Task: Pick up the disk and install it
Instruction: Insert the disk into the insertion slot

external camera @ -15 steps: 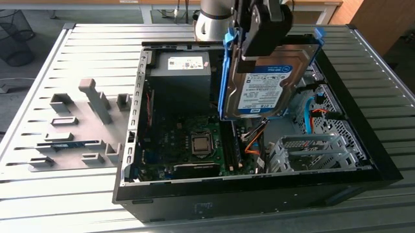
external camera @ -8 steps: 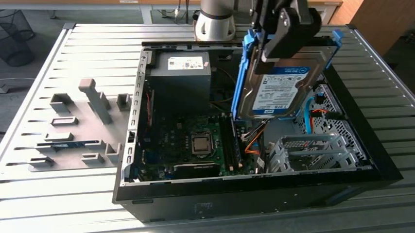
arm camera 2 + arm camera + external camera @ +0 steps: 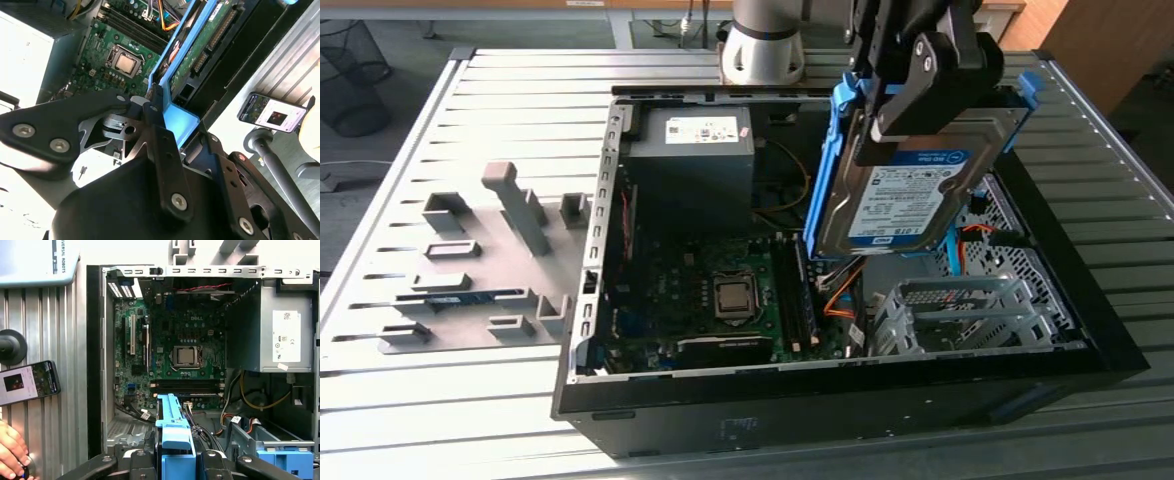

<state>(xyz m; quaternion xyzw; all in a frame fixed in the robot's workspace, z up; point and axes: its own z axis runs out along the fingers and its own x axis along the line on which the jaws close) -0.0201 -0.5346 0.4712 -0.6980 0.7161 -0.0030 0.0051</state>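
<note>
- The slatted metal worktop (image 3: 1121,260) carries everything. A grey fixture plate (image 3: 467,270) lies toward its edge on the exterior view's left.
- The open computer case (image 3: 854,400) takes up the worktop's middle and the exterior view's right, with its motherboard (image 3: 707,290) facing up.
- The arm (image 3: 761,40) has its base at the worktop edge just behind the case. Its wrist end hangs over the case's corner on the exterior view's right.
- A grey power supply box (image 3: 694,150) sits in the case corner nearest the arm's base.
- The disk (image 3: 901,195) hangs in the air, steeply tilted. Its label faces outward, its blue rails run down both sides, and its lower end is over the case interior near the metal drive cage (image 3: 961,310).
- The gripper (image 3: 914,105) is clamped on the disk's upper end, with one black finger lying across the labelled face.
- A phone (image 3: 30,382) lies on the worktop beside the case.
- A person's hand (image 3: 11,452) rests near the phone.
</note>
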